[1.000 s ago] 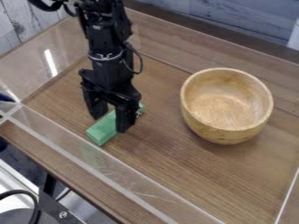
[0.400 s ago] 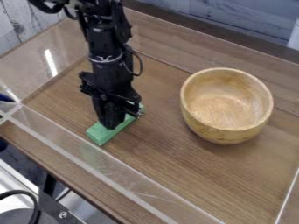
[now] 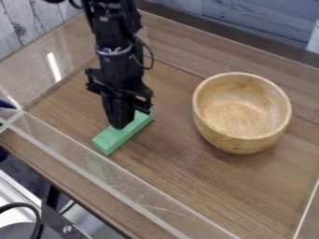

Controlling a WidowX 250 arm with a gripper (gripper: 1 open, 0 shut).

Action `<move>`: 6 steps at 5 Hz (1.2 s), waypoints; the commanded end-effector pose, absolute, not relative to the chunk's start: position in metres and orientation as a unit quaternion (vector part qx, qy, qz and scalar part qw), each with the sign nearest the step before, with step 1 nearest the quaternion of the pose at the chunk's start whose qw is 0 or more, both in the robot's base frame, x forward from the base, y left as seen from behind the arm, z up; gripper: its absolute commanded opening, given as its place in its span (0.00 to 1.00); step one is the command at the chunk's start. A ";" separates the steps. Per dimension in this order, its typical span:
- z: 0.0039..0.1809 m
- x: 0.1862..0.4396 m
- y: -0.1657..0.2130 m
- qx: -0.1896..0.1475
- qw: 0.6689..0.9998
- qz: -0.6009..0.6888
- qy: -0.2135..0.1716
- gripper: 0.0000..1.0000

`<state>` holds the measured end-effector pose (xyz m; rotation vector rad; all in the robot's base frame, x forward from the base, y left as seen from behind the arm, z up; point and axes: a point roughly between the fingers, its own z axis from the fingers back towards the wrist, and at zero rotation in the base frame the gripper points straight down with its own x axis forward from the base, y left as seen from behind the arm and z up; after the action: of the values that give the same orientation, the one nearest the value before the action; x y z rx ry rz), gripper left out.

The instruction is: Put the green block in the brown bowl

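Gripper (image 3: 116, 121) is closed, its tips above green block (image 3: 123, 133); brown bowl (image 3: 241, 113) stands apart on table (image 3: 187, 182).

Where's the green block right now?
In the camera picture, the green block lies on the table, left of the brown bowl and right beneath the closed pincer.

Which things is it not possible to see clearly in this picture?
- Camera view: part of the green block under the gripper is hidden by the fingers.
- Camera view: the contact between fingertips and block is too small to make out.
- Camera view: the black cable is cut off by the left edge.
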<state>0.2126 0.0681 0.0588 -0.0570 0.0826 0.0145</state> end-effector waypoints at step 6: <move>0.065 0.230 0.073 -0.017 1.000 0.004 0.013 1.00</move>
<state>0.2238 0.0692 0.0573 -0.0476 0.0617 0.0048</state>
